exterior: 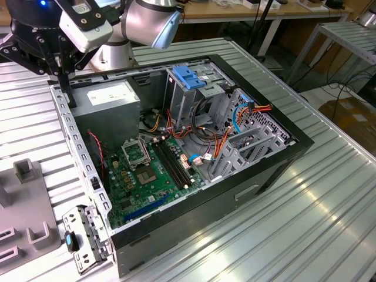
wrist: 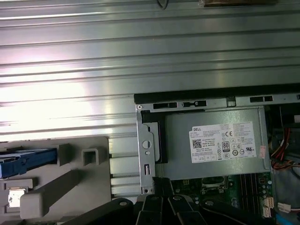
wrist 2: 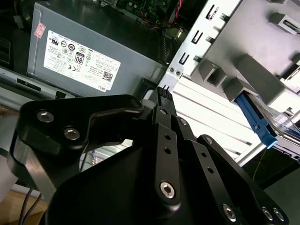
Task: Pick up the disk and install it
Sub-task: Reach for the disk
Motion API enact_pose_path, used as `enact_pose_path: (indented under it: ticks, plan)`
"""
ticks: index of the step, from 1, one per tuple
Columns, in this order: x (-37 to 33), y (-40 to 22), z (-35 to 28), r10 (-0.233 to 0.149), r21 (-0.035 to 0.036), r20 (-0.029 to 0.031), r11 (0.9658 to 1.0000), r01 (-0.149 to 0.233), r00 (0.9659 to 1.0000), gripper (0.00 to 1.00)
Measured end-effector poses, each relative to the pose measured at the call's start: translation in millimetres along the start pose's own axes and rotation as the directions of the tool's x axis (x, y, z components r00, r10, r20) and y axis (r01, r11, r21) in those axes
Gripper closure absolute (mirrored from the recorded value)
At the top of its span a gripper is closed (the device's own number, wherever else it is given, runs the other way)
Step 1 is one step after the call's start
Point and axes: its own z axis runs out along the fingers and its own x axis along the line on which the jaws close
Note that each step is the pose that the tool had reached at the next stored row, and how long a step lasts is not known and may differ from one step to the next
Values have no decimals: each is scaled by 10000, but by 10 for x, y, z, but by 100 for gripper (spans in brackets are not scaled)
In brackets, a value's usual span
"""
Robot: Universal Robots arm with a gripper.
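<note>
Gripper (exterior: 63, 94) (wrist 2: 164, 93) (wrist: 162, 185) hangs at the corner of the open computer case (exterior: 235, 200), on the exterior view's left, just above the case wall and beside the grey power supply (exterior: 108, 97) (wrist: 215, 140). It is closed.

Disk (wrist: 26, 159) (wrist 2: 257, 123) sits in a grey holder (wrist: 70, 187) (wrist 2: 243, 70) on the ribbed metal table (exterior: 317, 223), outside the case and apart from the gripper. Its blue edge shows in both wrist views.

Inside the case: green motherboard (exterior: 147, 170), metal drive cage with a light-blue latch (exterior: 189, 76) on top, orange and red cables (exterior: 223, 141).
</note>
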Motion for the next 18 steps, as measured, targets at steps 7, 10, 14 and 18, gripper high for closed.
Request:
enact_pose_path:
  ticks: [7,10,14,18]
  plan:
    - [95,-1,-2,0,0,0,10000,0,10000,89]
    - [144,-2,-3,1,0,0,10000,-1,10000,89]
    - [193,-3,-5,1,-1,0,10000,-1,10000,89]
    - [264,-4,-7,0,0,0,10000,0,10000,89]
